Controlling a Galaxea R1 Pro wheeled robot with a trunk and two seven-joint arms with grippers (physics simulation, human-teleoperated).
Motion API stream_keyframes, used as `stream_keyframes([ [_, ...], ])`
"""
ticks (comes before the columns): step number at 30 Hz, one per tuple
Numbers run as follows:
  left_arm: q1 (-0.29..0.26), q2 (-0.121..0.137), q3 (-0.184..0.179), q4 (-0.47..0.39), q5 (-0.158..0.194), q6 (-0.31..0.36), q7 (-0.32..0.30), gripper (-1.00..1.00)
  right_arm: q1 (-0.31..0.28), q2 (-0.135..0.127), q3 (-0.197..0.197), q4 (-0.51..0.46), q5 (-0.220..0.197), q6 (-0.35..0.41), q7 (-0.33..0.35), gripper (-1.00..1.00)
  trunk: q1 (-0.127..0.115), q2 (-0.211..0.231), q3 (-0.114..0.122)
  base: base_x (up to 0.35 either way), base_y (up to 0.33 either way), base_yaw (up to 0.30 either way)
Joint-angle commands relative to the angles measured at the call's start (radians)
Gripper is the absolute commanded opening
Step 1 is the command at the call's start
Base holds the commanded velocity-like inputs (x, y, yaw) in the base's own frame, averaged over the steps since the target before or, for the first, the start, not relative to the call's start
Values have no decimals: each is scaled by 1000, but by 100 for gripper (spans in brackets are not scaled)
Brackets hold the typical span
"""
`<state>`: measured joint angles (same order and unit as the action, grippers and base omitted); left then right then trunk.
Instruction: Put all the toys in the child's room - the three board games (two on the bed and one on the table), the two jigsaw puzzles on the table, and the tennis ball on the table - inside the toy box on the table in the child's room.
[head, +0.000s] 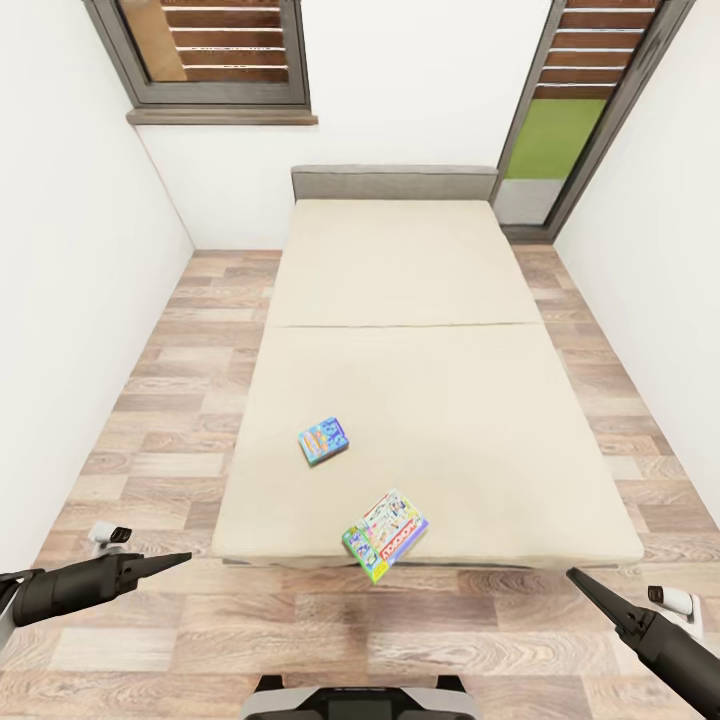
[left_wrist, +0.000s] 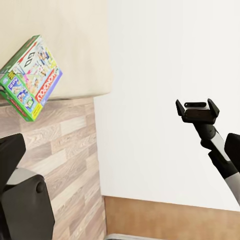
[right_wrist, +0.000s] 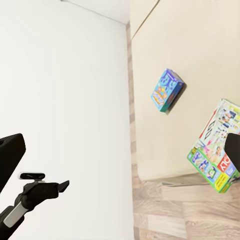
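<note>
Two board games lie on the beige bed (head: 420, 400). The light blue one (head: 323, 441) (right_wrist: 167, 90) rests flat, left of the bed's middle. The green-edged one (head: 384, 535) (left_wrist: 31, 77) (right_wrist: 216, 152) sits at the near edge and overhangs it slightly. My left gripper (head: 183, 559) hovers over the floor to the near left of the bed, open and empty. My right gripper (head: 572, 574) (left_wrist: 197, 111) hangs at the near right, also open and empty. Both are well short of the games. The table, toy box, jigsaw puzzles and tennis ball are out of view.
White walls (head: 60, 300) close in on both sides, leaving narrow strips of wood-plank floor (head: 180, 400) along the bed. A window (head: 215, 60) and a glass door (head: 560, 130) are at the far end. My base (head: 345, 700) stands at the bed's foot.
</note>
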<state>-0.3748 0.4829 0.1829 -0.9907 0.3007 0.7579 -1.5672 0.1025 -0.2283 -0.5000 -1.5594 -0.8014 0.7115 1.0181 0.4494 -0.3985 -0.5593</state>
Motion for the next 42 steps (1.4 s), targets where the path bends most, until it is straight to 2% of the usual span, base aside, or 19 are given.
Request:
stream_keyframes([
  [1,0,0,0,0,0,11,-4,100,0,0,0,-1,-5,6,-1,100,1,-1,1,0,0,0],
  [22,0,0,-1,0,-2,11,-4,100,0,0,0,0,-4,6,-2,100,1,-1,35,0,0,0],
  [27,-1,0,1,0,-23,11,-4,100,0,0,-1,15,-3,5,-4,100,1,-1,43,0,0,0],
  [37,-1,0,7,1,-40,13,96,100,0,0,-4,70,-2,1,-4,100,1,-1,59,0,0,0],
  [42,-1,0,6,1,-41,13,155,100,-2,-9,-6,141,-3,-54,-4,100,1,-1,68,0,0,0],
])
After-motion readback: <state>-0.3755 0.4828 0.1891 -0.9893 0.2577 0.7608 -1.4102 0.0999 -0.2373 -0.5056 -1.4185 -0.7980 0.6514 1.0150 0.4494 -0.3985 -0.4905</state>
